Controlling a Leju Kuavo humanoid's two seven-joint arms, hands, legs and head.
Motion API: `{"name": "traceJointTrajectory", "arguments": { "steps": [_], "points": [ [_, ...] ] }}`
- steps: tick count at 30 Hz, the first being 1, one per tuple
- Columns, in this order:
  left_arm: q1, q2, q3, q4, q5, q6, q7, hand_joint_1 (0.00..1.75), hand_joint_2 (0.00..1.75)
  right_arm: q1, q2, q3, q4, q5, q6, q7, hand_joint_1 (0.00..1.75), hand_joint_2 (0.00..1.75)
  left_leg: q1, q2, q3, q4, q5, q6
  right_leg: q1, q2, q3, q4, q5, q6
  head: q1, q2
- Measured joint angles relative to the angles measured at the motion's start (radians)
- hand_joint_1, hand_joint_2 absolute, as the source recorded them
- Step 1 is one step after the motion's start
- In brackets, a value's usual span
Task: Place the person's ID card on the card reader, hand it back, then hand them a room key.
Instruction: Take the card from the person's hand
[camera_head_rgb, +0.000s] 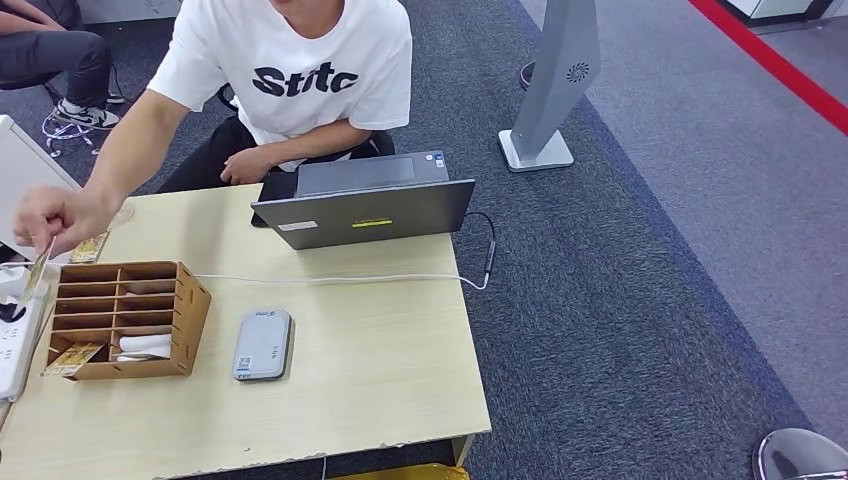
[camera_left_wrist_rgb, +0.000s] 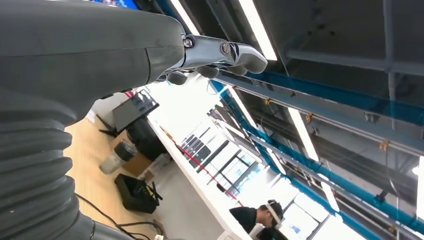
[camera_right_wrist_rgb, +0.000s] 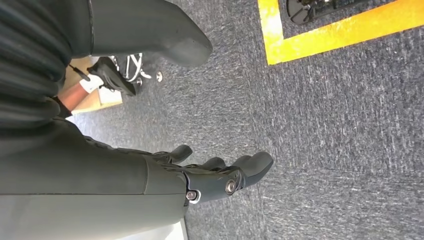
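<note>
A person in a white T-shirt sits behind the wooden table (camera_head_rgb: 380, 370). The person's hand (camera_head_rgb: 55, 215) is stretched to the table's left edge and pinches a yellowish card (camera_head_rgb: 37, 270). The grey card reader (camera_head_rgb: 263, 343) lies flat mid-table with nothing on it. Beside it stands a wooden slotted box (camera_head_rgb: 125, 318) with a yellow card (camera_head_rgb: 72, 357) and white items in its front slots. My left hand (camera_left_wrist_rgb: 215, 55) is raised toward the ceiling, fingers stretched, holding nothing. My right hand (camera_right_wrist_rgb: 220, 175) hangs over the grey carpet, fingers loosely apart and empty.
A grey laptop (camera_head_rgb: 365, 210) stands open at the table's far side, with a white cable (camera_head_rgb: 330, 280) running across the top. Another yellow card (camera_head_rgb: 88, 248) lies behind the box. A white power strip (camera_head_rgb: 15, 335) sits at the left edge. A grey stand (camera_head_rgb: 550, 90) rises from the carpet.
</note>
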Motion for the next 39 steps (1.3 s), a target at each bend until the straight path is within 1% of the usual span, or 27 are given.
{"name": "traceJointTrajectory", "arguments": {
  "steps": [4,9,19,20,21,23,24,25,26,39],
  "points": [
    [-0.048,0.036,0.002,0.055,-0.003,-0.008,0.042,0.0,1.75,0.0,0.0,0.0,0.0,0.008,0.004,0.006,0.0,1.75,0.0,0.0,0.0,0.0,0.0,0.0,0.0,0.0,0.0,0.0,0.0,0.0,0.0,0.0],
    [-0.083,0.066,0.007,0.104,0.014,-0.02,0.053,0.0,1.75,0.0,0.0,0.0,0.0,0.015,0.011,0.014,0.0,1.75,0.0,0.0,0.0,0.0,0.0,0.0,0.0,0.0,0.0,0.0,0.0,0.0,0.0,0.0],
    [-0.1,0.085,0.006,0.157,-0.002,-0.02,0.052,0.0,1.75,0.0,0.0,0.0,0.0,0.019,0.01,0.02,0.0,1.75,0.0,0.0,0.0,0.0,0.0,0.0,0.0,0.0,0.0,0.0,0.0,0.0,0.0,0.0],
    [-0.1,0.085,0.006,0.16,-0.006,-0.019,0.052,0.1,1.75,0.0,0.0,0.0,0.0,0.02,0.01,0.02,0.0,1.75,0.0,0.0,0.0,0.0,0.0,0.0,0.0,0.0,0.0,0.0,0.0,0.0,0.0,0.0],
    [-0.1,0.086,0.006,0.162,-0.01,-0.019,0.053,0.41,1.75,0.0,0.0,0.0,0.0,0.022,0.01,0.02,0.0,1.75,0.0,0.0,0.0,0.0,0.0,0.0,0.0,0.0,0.0,0.0,0.0,0.0,0.0,0.0],
    [-0.1,0.086,0.006,0.167,-0.019,-0.019,0.053,1.24,1.75,0.0,0.0,0.0,0.0,0.026,0.01,0.019,0.0,1.75,0.0,0.0,0.0,0.0,0.0,0.0,0.0,0.0,0.0,0.0,0.0,0.0,0.0,0.0],
    [-0.1,0.086,0.006,0.168,-0.022,-0.019,0.054,1.58,1.75,0.0,0.0,0.0,0.0,0.028,0.011,0.019,0.0,1.75,0.0,0.0,0.0,0.0,0.0,0.0,0.0,0.0,0.0,0.0,0.0,0.0,0.0,0.0],
    [-0.1,0.086,0.006,0.17,-0.025,-0.019,0.054,1.71,1.75,0.0,0.0,0.001,0.0,0.03,0.012,0.018,0.0,1.75,0.0,0.0,0.0,0.0,0.0,0.0,0.0,0.0,0.0,0.0,0.0,0.0,0.0,0.0],
    [-0.099,0.086,0.006,0.171,-0.027,-0.019,0.056,1.75,1.75,0.0,0.0,0.001,0.0,0.033,0.013,0.018,0.0,1.75,0.0,0.0,0.0,0.0,0.0,0.0,0.0,0.0,0.0,0.0,0.0,0.0,0.0,0.0],
    [-0.09,0.086,-0.003,0.175,-0.052,-0.03,0.069,1.75,1.75,0.0,0.0,0.008,0.0,0.048,0.017,0.02,0.0,1.75,0.0,0.0,0.0,0.0,0.0,0.0,0.0,0.0,0.0,0.0,0.0,0.0,0.0,0.0]
  ]
}}
